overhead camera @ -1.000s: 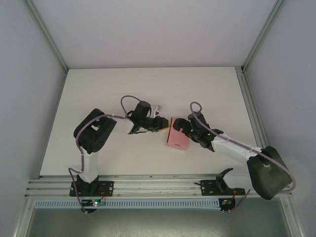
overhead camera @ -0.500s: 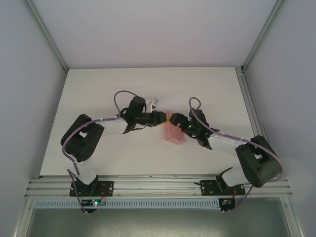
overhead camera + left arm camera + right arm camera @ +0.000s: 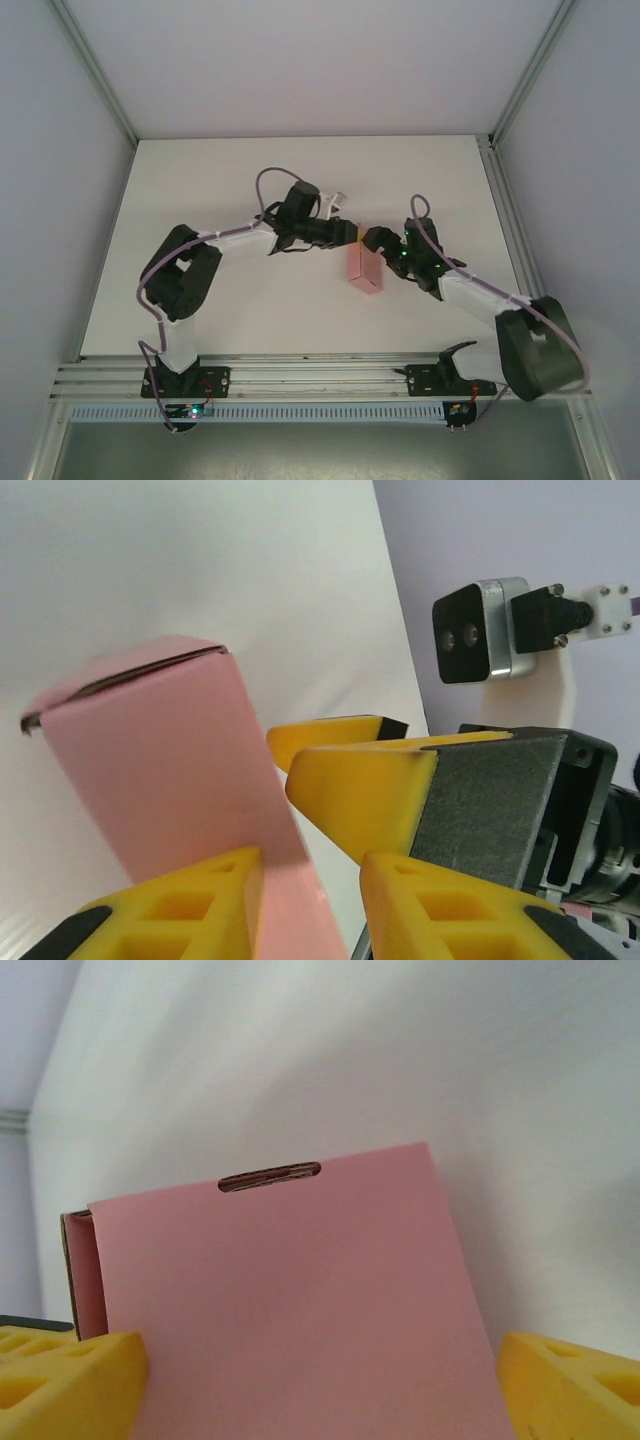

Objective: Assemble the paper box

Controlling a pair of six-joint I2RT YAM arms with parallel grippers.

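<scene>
The box (image 3: 365, 270) sits near the middle of the surface (image 3: 230, 170), a little right of centre, a narrow pink block seen from above with its long side running toward the near edge. I cannot tell whether it rests on the surface or is lifted off it. Both arms reach in to its far end, where the left end effector (image 3: 350, 234) and the right end effector (image 3: 368, 240) meet almost tip to tip.

In the right wrist view the box spans the whole gap between the yellow fingers (image 3: 70, 1385). Each finger lies against one side edge, so that end effector is spread wide and grips the box across its width. A slot (image 3: 270, 1177) is cut in the box's top edge, and brown card shows at its left end.

In the left wrist view the box passes between that end effector's own fingers. One finger overlaps the card, and a sliver of space shows beside the other, so whether it grips I cannot tell. The end flap stands slightly ajar.
</scene>
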